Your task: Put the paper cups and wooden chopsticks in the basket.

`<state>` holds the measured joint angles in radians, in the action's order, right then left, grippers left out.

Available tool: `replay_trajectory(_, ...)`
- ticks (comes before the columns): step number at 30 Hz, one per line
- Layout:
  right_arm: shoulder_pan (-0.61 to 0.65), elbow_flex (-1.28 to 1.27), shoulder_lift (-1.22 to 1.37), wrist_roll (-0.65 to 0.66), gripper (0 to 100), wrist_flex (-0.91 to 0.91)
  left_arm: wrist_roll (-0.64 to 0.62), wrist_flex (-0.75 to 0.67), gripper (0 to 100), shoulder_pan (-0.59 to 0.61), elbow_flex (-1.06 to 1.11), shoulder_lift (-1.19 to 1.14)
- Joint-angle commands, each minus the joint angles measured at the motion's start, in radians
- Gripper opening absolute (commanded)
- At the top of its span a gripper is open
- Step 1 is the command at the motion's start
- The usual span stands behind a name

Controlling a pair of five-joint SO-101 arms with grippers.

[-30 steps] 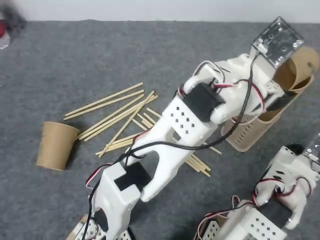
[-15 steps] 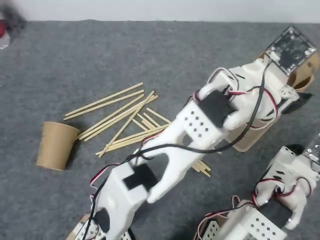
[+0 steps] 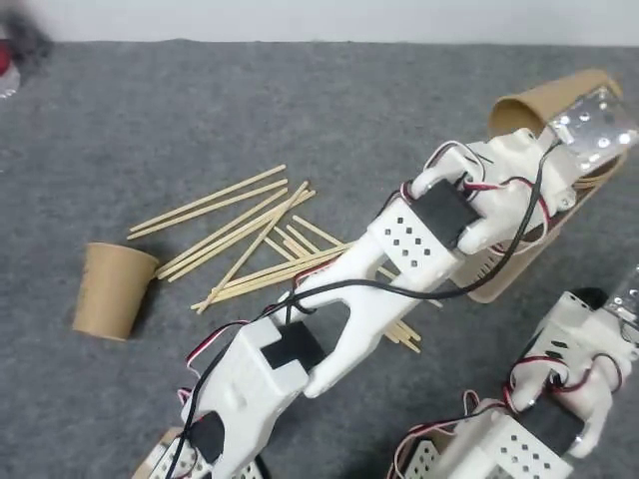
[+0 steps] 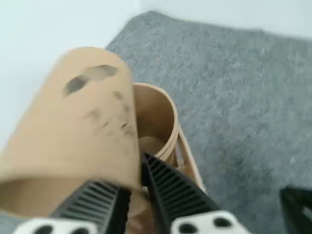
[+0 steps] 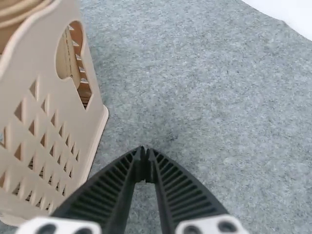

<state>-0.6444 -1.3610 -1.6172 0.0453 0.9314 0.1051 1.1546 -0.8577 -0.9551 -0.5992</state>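
Note:
My left gripper [image 4: 134, 192] is shut on the wall of a tan paper cup [image 4: 78, 131], held tilted over the beige slotted basket [image 3: 496, 276]. In the high view that cup [image 3: 539, 100] sticks out past the left wrist at the far right. A second paper cup [image 4: 157, 119] sits inside the basket under it. A further paper cup [image 3: 112, 290] lies on its side at the left of the grey mat. Several wooden chopsticks [image 3: 240, 235] lie scattered mid-mat, some under the left arm [image 3: 419, 239]. My right gripper [image 5: 145, 158] is shut and empty, low over the mat beside the basket wall [image 5: 44, 122].
The right arm [image 3: 569, 399] rests at the near right corner, close to the basket. A white wall runs along the mat's far edge. Open grey mat [image 3: 200, 110] lies behind the chopsticks.
The left arm has stretched farther right over the basket, and its wrist has turned. The held cup now tips out toward the far side. The right arm has kept still.

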Motion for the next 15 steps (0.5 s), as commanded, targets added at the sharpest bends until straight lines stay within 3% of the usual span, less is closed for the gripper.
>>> replay_trajectory(1,-0.010,0.005,-0.001,-0.011,0.8,-0.028,0.112,0.118,1,0.011,-0.122,0.021)
replay_trajectory(6,-0.010,0.000,-0.001,-0.011,0.8,-0.030,0.130,0.193,1,0.006,-0.217,0.000)
replay_trajectory(15,-0.008,-0.002,-0.001,-0.011,0.8,-0.030,0.169,0.112,1,-0.003,-0.219,0.000)
